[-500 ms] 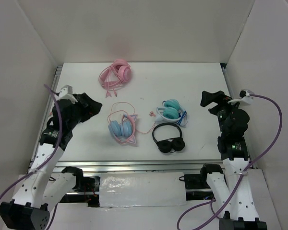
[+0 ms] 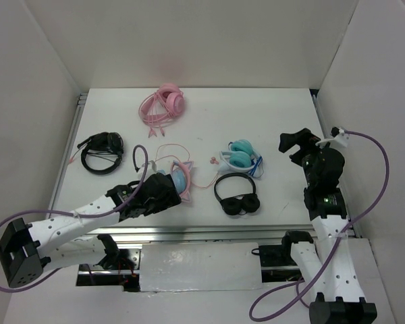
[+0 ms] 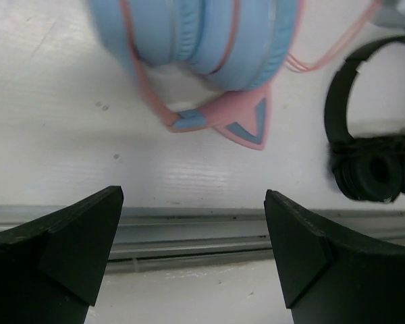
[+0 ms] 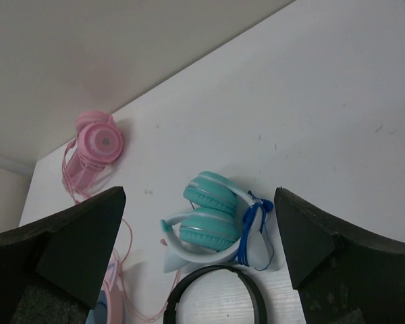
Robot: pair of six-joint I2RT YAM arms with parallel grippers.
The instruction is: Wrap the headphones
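The headphones [image 2: 181, 175], with light blue cups, a pink cat-eared band and a thin pink cable [image 2: 163, 149], lie at the table's front centre. My left gripper [image 2: 167, 193] is open and empty, low at their near side and partly covering them from above. In the left wrist view the blue cups [image 3: 202, 40] and a pink cat ear [image 3: 241, 121] lie just beyond the open fingers [image 3: 67, 250]. My right gripper [image 2: 293, 142] is open and empty, raised at the right; its view shows the pink cable [image 4: 130, 270] at the lower left.
An all-pink pair [image 2: 163, 104] lies at the back. A teal-and-white pair [image 2: 241, 156] and a black pair [image 2: 237, 194] lie right of the headphones. Another black pair [image 2: 101, 152] lies at the left. The table's front rail [image 3: 189, 229] runs under my left gripper.
My left arm has swung from the left side down and across the table's front to the headphones' near side, uncovering the black pair at the left. My right gripper shifted slightly.
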